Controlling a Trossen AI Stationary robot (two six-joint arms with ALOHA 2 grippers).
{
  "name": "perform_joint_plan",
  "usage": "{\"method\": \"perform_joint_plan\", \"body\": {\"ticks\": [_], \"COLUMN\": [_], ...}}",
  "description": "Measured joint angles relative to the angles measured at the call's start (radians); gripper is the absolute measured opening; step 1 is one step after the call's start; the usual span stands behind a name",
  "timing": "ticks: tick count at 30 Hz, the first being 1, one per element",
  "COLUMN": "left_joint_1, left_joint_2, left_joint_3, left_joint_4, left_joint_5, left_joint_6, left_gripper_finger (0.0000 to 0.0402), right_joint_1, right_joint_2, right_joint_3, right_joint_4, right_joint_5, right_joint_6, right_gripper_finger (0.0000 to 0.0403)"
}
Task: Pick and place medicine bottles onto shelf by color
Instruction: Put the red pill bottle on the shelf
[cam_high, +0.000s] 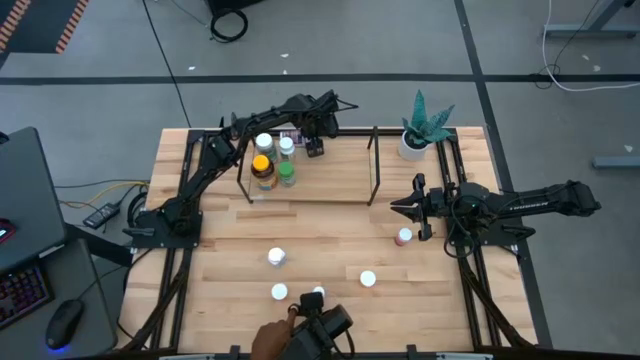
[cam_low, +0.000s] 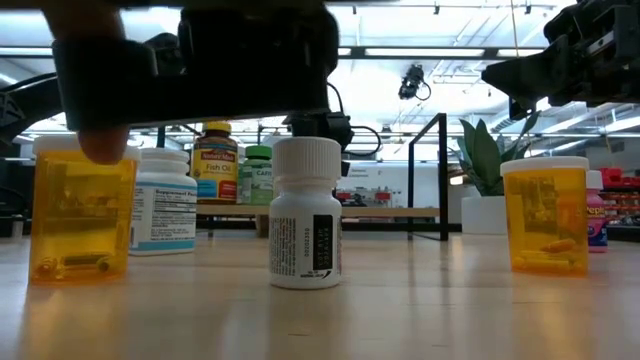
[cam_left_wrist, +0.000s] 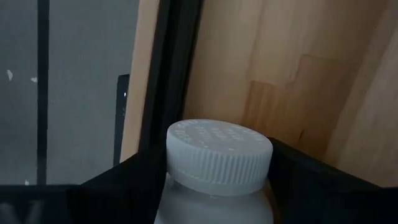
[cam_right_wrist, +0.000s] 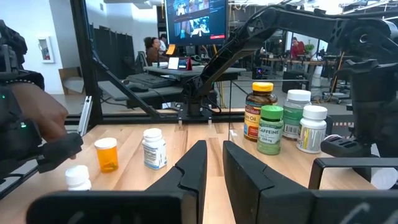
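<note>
1. The left pincer (cam_high: 315, 147) hangs over the back of the shelf (cam_high: 330, 190), its dark fingers (cam_left_wrist: 311, 180) closed on a white-capped bottle (cam_left_wrist: 219, 157). The cap is round with a ribbed edge and a stippled top, and the bottle lies on its side between the fingers.
2. Just to the pincer's side, on the shelf's light-wood board inside thin black rods, four more bottles stand upright in a cluster: a yellow-capped amber bottle (cam_high: 262, 167), a green-capped bottle (cam_high: 287, 173) and two white-capped ones (cam_high: 264, 143).
3. The right pincer (cam_high: 404, 208) waits over the surface beyond the shelf's other end, its flat dark fingers (cam_right_wrist: 239, 165) a little apart and empty. A white-capped pink bottle (cam_high: 403, 237) stands on the surface just near it.
4. Further out on the front of the surface stand loose white-capped bottles (cam_high: 277, 258), all upright.
5. The low view shows their materials: a smooth white plastic bottle (cam_low: 305, 213) with a dark label, and two clear orange vials (cam_low: 546, 215) with white caps.
6. At the front edge, a person's hand (cam_high: 272, 338) holds a dark device; a potted green plant (cam_high: 420, 128) in a white pot stands at the back corner.
</note>
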Motion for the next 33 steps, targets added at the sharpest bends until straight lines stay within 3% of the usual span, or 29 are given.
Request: {"method": "perform_joint_plan", "body": {"ticks": [18,23,33], "left_joint_1": [-0.035,-0.037,-0.060], "left_joint_2": [0.000,0.000,-0.111], "left_joint_3": [0.003,0.072,0.100], "left_joint_4": [0.034,0.022,0.080], "left_joint_5": [-0.056,-0.056,0.037], "left_joint_6": [0.097,0.090,0.011], "left_gripper_finger": [0.0242,0.0244,0.0250], "right_joint_1": [0.000,0.000,0.000], "right_joint_2": [0.000,0.000,0.000], "right_joint_3": [0.000,0.000,0.000], "right_joint_4": [0.000,0.000,0.000], "right_joint_5": [0.000,0.000,0.000], "right_joint_6": [0.000,0.000,0.000], "right_gripper_finger": [0.0062,0.0062,0.0062]}}
